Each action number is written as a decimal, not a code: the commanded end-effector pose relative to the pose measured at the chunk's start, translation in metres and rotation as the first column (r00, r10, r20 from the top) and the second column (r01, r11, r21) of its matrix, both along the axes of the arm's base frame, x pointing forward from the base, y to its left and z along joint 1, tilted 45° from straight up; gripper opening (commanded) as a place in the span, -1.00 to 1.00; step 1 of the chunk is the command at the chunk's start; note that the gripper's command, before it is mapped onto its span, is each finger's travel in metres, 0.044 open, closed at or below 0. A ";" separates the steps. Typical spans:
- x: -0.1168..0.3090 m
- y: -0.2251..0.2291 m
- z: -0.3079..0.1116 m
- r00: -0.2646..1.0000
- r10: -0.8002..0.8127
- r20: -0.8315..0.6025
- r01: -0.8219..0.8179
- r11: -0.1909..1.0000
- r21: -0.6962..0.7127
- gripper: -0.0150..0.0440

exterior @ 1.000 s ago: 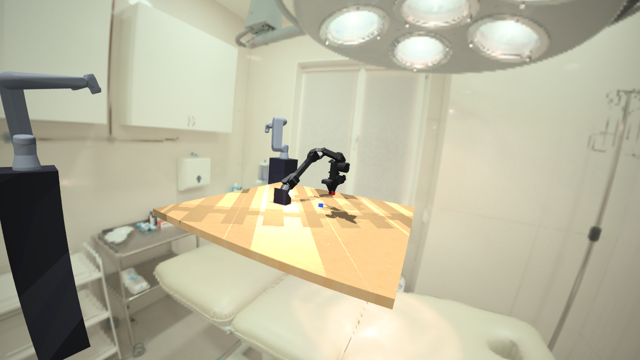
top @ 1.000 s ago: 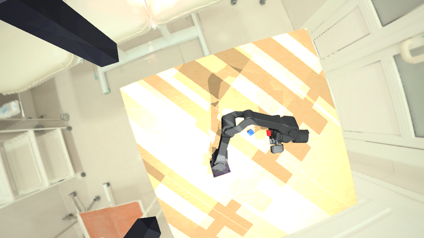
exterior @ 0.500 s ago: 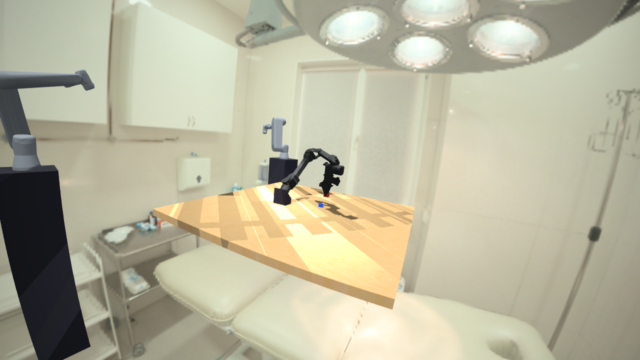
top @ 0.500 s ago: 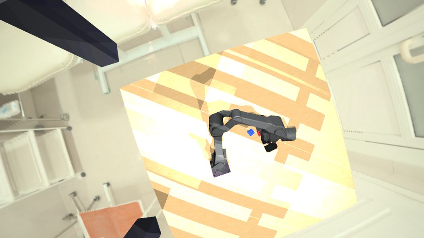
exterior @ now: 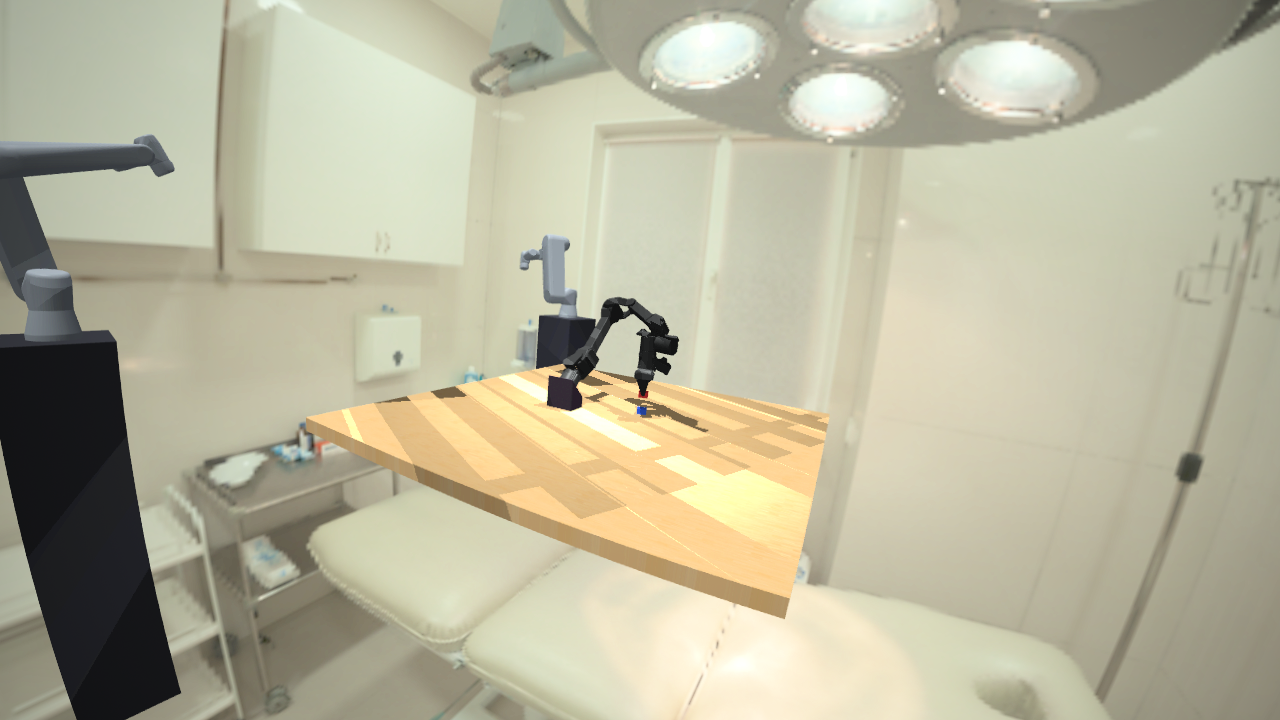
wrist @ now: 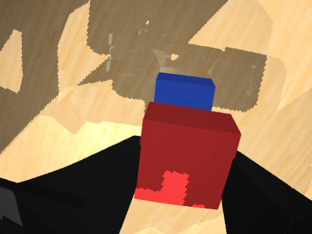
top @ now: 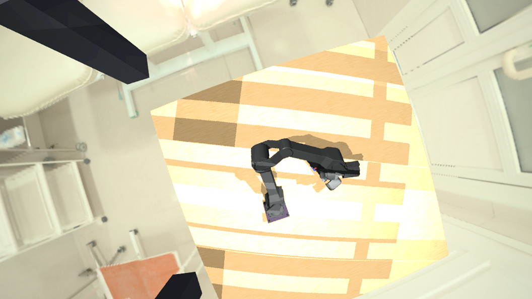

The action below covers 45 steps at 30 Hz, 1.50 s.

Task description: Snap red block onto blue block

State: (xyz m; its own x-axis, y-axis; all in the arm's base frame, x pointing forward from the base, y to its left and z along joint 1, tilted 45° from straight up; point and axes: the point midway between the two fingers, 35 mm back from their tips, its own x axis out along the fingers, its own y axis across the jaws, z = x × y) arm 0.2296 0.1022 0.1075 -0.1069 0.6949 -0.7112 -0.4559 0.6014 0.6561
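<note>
With our claw (exterior: 642,388) (wrist: 184,153) closed partway on the red block (top: 315,168) (wrist: 186,156) above the blue block (top: 312,169) (exterior: 641,410) (wrist: 184,92) on the tabletop (top: 317,251) (exterior: 572,474) (wrist: 65,136), we risked an off-centre press if misalignment kept the studs from seating

Block (wrist: 186,156) red, other block (exterior: 641,410) (wrist: 184,91) blue; gripper (exterior: 643,390) (wrist: 184,153) blk; tabletop (top: 316,242) (exterior: 554,465) (wrist: 32,136) tan w/ light + dark patches.
</note>
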 end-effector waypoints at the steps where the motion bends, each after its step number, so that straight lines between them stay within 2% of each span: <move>1: 0.000 0.000 0.000 1.000 0.013 0.024 -0.013 1.000 0.006 -0.49; 19: -0.004 0.026 -0.024 1.000 0.013 0.024 -0.013 1.000 0.008 -0.49; 45: -0.005 0.029 -0.029 1.000 0.016 0.027 -0.016 1.000 0.004 -0.49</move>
